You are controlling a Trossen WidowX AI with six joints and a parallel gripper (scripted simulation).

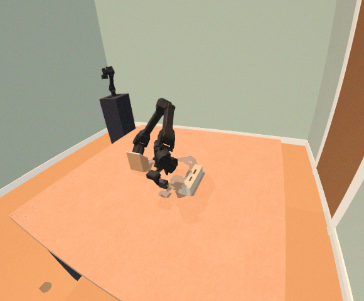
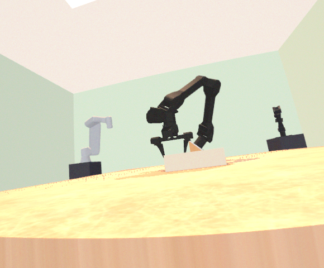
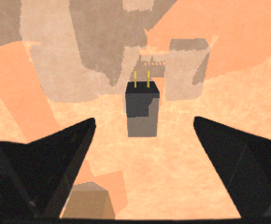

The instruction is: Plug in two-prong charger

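The dark charger (image 3: 142, 109) (image 1: 165, 185) stands on the table with its two yellow prongs (image 3: 141, 79) pointing up. My gripper (image 3: 144, 121) (image 1: 159, 180) (image 2: 172, 149) is open wide, fingers down, low over the table. One finger is on each side of the charger, and neither touches it. The white power strip (image 1: 193, 179) (image 2: 195, 159) lies just to the right of the charger in the top view, its slots facing up. In the exterior view the strip hides the charger.
A tan plate (image 1: 137, 160) stands by the arm's base. A dark pedestal with a second, black robot arm stands at the table's far corner. A white robot arm (image 2: 94, 138) on a dark base stands further off. The table edge runs along the front left (image 1: 46, 246).
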